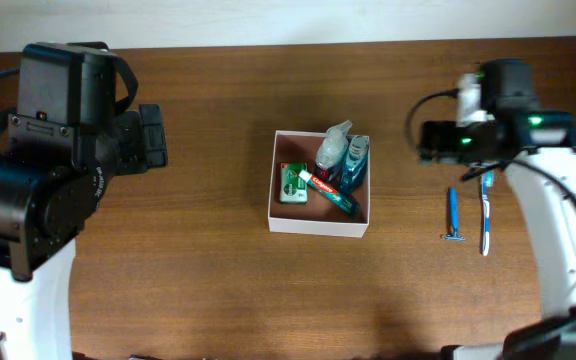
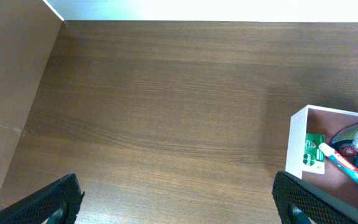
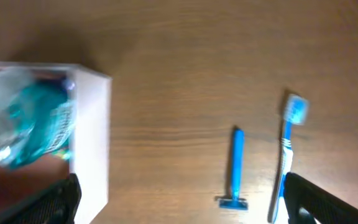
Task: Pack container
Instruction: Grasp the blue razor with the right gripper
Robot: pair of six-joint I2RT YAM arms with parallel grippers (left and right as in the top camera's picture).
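The container (image 1: pixel 318 226) is a square white-walled box with a pinkish-brown inside at the table's middle. It holds a green-and-white carton (image 1: pixel 292 184), a toothpaste tube (image 1: pixel 328 192), a clear bottle (image 1: pixel 335 146) and a teal bottle (image 1: pixel 355 166). It also shows in the left wrist view (image 2: pixel 297 143) and the right wrist view (image 3: pixel 92 137). A blue razor (image 1: pixel 453 216) (image 3: pixel 235 165) and a blue-and-white toothbrush (image 1: pixel 486 212) (image 3: pixel 288 146) lie on the table to its right. My right gripper (image 3: pixel 182 202) is open and empty above the table, between the container and the toothbrush. My left gripper (image 2: pixel 179 202) is open and empty at far left.
The brown wooden table (image 1: pixel 208 270) ends at a pale wall along the back (image 1: pixel 268 20). The left arm's bulky body (image 1: pixel 58 150) hangs over the table's left side. The right arm (image 1: pixel 558 230) runs along the right edge.
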